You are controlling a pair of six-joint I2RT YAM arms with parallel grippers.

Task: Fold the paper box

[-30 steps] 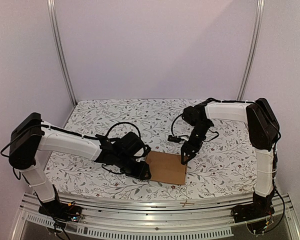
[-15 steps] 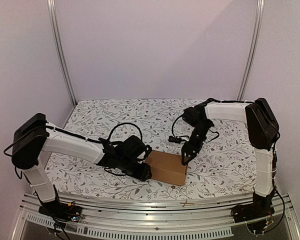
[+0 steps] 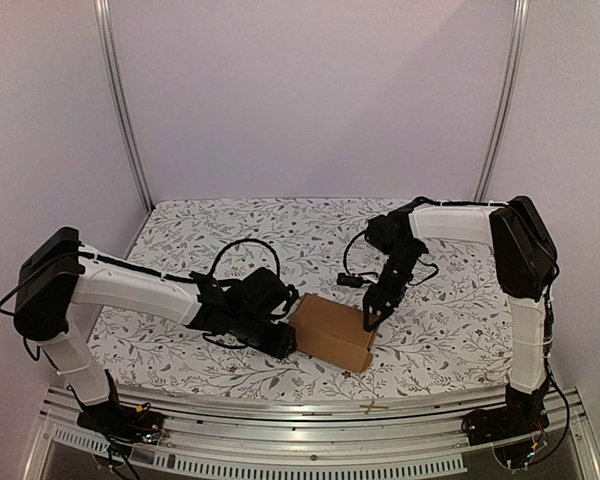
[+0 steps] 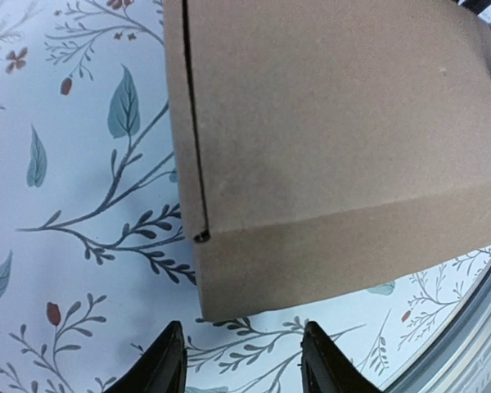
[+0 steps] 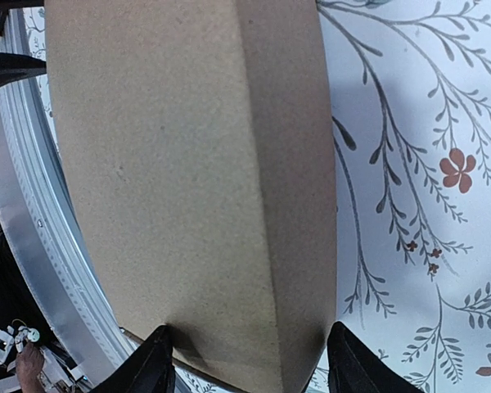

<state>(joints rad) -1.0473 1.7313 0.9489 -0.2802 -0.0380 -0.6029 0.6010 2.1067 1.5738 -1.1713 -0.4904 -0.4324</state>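
Note:
The paper box [image 3: 330, 330] is a plain brown cardboard piece lying near the table's front centre, puffed up into a low carton shape. In the left wrist view the paper box [image 4: 335, 147] shows a seam and a folded edge. My left gripper [image 3: 285, 345] sits at its left end, open, its tips [image 4: 241, 348] just short of the box's corner with only cloth between them. My right gripper [image 3: 370, 318] is at the box's right end. In the right wrist view the paper box [image 5: 172, 180] fills the gap between the fingers, and my right gripper [image 5: 250, 360] is part open.
A floral cloth [image 3: 230, 235] covers the table. An aluminium rail [image 3: 310, 405] runs along the near edge, with a small wooden cross-shaped bit [image 3: 375, 407] on it. Metal posts [image 3: 120, 110] stand at the back corners.
The box was already thick, with a visible front side, and has only turned a little. The left gripper has shifted slightly along its left end; the right gripper has stayed at the right end.

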